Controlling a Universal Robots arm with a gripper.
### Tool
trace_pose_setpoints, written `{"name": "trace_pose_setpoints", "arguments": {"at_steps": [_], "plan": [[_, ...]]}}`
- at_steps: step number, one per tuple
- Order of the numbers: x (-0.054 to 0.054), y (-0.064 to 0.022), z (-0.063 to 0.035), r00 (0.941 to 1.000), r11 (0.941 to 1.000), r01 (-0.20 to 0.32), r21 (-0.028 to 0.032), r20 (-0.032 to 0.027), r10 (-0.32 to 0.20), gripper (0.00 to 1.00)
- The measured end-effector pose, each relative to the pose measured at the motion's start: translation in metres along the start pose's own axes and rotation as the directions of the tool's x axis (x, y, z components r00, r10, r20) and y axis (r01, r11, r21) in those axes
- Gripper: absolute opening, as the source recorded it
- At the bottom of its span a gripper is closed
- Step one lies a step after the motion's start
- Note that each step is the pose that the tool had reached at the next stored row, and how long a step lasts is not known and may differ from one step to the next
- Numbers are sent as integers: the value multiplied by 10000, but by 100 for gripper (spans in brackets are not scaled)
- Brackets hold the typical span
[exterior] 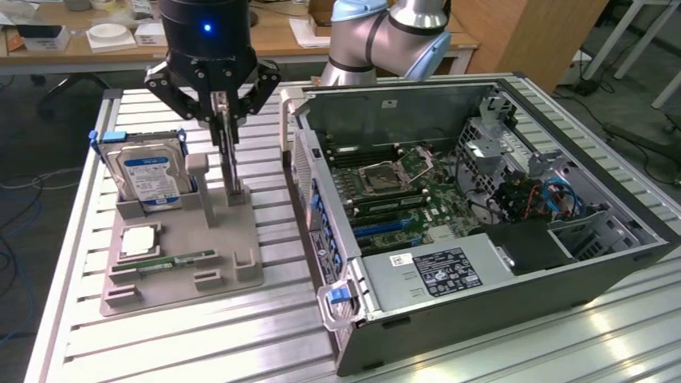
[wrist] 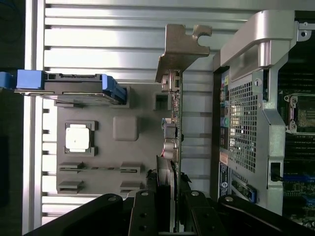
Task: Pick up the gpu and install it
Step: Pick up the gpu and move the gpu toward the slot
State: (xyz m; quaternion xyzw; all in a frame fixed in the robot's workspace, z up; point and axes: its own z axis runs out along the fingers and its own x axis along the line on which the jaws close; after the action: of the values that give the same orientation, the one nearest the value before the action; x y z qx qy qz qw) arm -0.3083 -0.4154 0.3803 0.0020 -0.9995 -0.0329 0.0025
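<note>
- On the slatted table (exterior: 159,343), an open computer case (exterior: 553,287) lies on its side at the exterior view's right, motherboard exposed.
- Grey holder (exterior: 229,239) sits just beside the case, at the exterior view's left.
- Gripper (exterior: 222,112) hangs over the holder, fingers (wrist: 142,211) clamped on the gpu (exterior: 228,163).
- gpu stands upright on edge, lower end at the holder.
- Hard drive (exterior: 149,175) stands upright in the holder, near the gpu.
- Memory stick (exterior: 175,262) lies in the holder.
</note>
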Motion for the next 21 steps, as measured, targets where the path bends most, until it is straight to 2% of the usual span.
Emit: {"name": "trace_pose_setpoints", "arguments": {"at_steps": [21], "plan": [[0,7,-109,10000,10000,0,1,0,0,27]]}}
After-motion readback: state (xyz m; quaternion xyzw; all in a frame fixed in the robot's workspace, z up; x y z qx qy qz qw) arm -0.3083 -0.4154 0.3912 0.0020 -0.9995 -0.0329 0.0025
